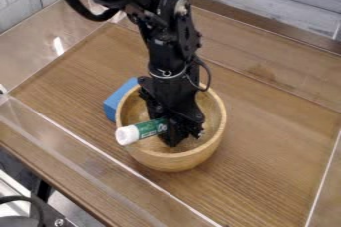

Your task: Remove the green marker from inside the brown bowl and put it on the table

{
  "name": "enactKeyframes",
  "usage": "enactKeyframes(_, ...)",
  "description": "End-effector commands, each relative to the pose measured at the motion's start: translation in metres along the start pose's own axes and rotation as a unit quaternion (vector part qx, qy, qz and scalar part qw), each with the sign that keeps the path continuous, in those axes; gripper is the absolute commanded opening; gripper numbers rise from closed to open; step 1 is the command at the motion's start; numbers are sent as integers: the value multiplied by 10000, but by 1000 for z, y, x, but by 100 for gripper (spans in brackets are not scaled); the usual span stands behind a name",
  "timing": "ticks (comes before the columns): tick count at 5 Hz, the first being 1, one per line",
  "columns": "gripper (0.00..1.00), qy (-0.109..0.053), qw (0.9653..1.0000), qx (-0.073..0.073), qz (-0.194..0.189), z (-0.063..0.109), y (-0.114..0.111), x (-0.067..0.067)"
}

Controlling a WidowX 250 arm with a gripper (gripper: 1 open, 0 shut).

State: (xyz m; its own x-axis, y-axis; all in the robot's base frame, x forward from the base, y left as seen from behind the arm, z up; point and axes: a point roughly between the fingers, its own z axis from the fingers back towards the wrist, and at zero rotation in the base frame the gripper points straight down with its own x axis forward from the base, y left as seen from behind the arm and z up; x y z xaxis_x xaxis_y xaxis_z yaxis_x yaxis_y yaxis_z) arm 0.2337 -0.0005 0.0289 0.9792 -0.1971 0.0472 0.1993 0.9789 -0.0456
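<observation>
The green marker [144, 129] lies inside the brown bowl [200, 148], its white cap end [126, 135] resting over the bowl's left rim. My black gripper [170, 125] reaches straight down into the bowl and is shut on the marker's green body. The marker now lies closer to level than tilted. The bowl stands on the dark wood table [266, 82], near its front middle. The arm hides the far inner side of the bowl.
A blue rectangular block [119, 100] lies against the bowl's left back side. Clear acrylic walls [54, 146] border the table at the left and front. Open tabletop stretches to the right and behind the bowl.
</observation>
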Motion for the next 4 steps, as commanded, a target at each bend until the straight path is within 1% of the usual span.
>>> enactKeyframes(1, 0, -165, 9999, 30, -17, 12, 1, 5)
enactKeyframes(2, 0, -165, 9999, 17, -2, 17, 0, 5)
enactKeyframes(4, 0, -109, 9999, -58, -9, 27, -2, 7)
